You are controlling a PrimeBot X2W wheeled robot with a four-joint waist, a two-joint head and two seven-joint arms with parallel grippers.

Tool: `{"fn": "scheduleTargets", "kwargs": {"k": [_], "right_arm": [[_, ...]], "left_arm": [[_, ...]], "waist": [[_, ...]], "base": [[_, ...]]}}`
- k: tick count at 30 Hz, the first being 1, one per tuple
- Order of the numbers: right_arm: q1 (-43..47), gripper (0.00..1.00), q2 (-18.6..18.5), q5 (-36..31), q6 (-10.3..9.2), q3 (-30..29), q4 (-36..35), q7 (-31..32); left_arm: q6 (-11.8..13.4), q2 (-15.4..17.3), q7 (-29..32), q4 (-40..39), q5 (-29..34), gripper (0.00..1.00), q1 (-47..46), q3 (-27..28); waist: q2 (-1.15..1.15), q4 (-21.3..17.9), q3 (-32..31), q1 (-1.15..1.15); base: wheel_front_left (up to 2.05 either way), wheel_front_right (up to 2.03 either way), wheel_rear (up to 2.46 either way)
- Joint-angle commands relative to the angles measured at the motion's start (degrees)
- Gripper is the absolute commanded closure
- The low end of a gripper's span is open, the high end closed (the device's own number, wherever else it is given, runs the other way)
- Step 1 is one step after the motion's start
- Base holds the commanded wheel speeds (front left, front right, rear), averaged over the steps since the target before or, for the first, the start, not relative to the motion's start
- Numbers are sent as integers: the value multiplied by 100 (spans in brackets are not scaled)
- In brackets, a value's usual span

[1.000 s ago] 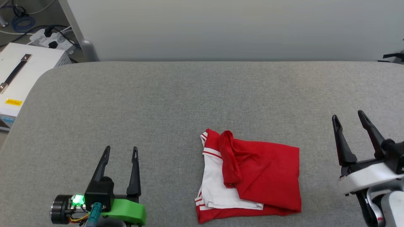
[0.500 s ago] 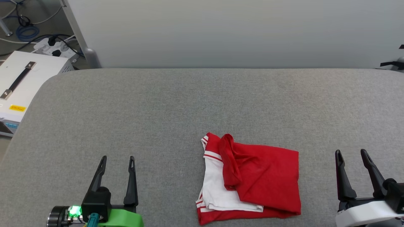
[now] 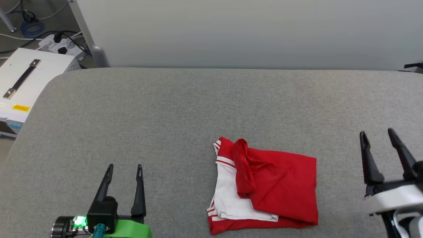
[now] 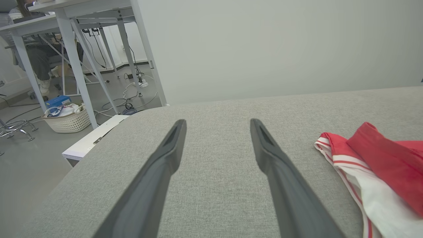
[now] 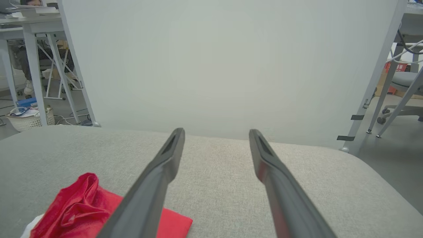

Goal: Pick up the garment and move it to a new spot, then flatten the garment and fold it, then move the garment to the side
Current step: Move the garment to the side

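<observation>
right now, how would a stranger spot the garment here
Find the grey fabric table before the pale wall panel. Near its front edge, right of centre, lies the folded jersey shirt. Unlike the dark left gripper and right gripper flanking it, it is bright red with a white sleeve and striped trim.

An office-like lab: metal-legged desks (image 4: 71, 49), a power strip (image 3: 61, 47) with loose cables (image 3: 29, 26), a rolling chair (image 5: 404, 80).

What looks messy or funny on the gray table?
The garment is folded untidily: a bunched red flap lies rumpled along its left part, and a white sleeve pokes out beneath it. Nothing looks spilled or torn.
</observation>
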Motion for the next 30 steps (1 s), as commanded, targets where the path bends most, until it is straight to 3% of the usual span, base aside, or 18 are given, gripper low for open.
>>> {"fn": "scheduleTargets", "kwargs": {"k": [1, 3, 4, 5, 11, 15, 21, 27, 30], "right_arm": [[-318, 0, -167, 88, -2, 15, -76, 171], [-620, 0, -407, 235, -2, 117, -117, 601], [-1001, 0, -764, 675, -2, 320, -118, 1563], [-1120, 0, -901, 895, -2, 391, -114, 1985], [-1410, 0, -1511, 2427, -2, 559, 108, 4272], [-1374, 0, -1719, 3214, -2, 693, 281, 5299], [-1244, 0, -1684, 3777, -2, 906, 524, 6085], [-1276, 0, -1447, 3957, -2, 1193, 831, 6133], [-1375, 0, -1348, 3856, -2, 1613, 1186, 5942]], "left_arm": [[-21, -1, -34, 9, 40, 0, -81, -8], [-35, -8, -34, 13, 45, 0, -144, -29], [-52, -21, -34, 11, 55, 0, -223, -64], [-57, -27, -34, 12, 57, 0, -247, -76], [-61, -58, -34, 12, 52, 0, -346, -107], [-65, -79, -34, 15, 51, 0, -410, -127], [-110, -102, -34, 14, 57, 0, -591, -183], [-153, -104, -34, 30, 65, 0, -780, -206], [-175, -112, -34, 55, 70, 0, -924, -221]], "waist": [[0, 32, 84, 0], [0, 57, 155, 0], [0, 97, 265, 0], [0, 114, 304, 0], [0, 202, 493, 0], [0, 254, 607, 0], [0, 380, 849, 0], [0, 532, 1148, 0], [0, 627, 1350, 0]], "base": [[0, 0, 0], [0, 0, 0], [0, 0, 0], [0, 0, 0], [0, 0, 0], [0, 0, 0], [0, 0, 0], [0, 0, 0], [0, 0, 0]]}}
